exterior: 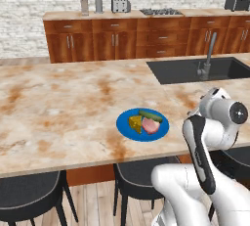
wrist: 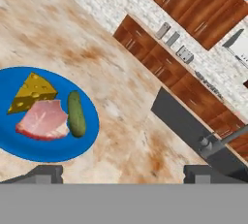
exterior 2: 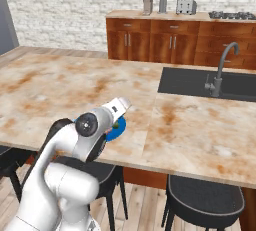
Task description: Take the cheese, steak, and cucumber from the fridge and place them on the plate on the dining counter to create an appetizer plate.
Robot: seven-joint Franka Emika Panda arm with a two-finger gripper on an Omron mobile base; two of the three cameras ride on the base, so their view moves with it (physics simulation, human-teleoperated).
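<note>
The blue plate (exterior: pixel 128 130) lies on the dining counter (exterior: pixel 63 102) near its front edge. On the plate lie the yellow cheese (exterior: pixel 135 123), the pink steak (exterior: pixel 150 125) and the dark green cucumber (exterior: pixel 151 116), close together. In the hand view the plate (wrist: pixel 29 148) sits at the left with the cheese (wrist: pixel 31 92), steak (wrist: pixel 43 120) and cucumber (wrist: pixel 76 114) on it. My gripper (wrist: pixel 125 174) is open and empty, raised above the counter to the right of the plate. My arm covers most of the plate (exterior 2: pixel 118 129) in the right base view.
A dark inset sink (exterior: pixel 195 69) with a grey faucet (exterior: pixel 207 56) lies at the counter's right. Black stools (exterior: pixel 29 195) stand under the front edge. A wood-cabinet back counter (exterior: pixel 146 29) with a toaster and stove runs along the brick wall.
</note>
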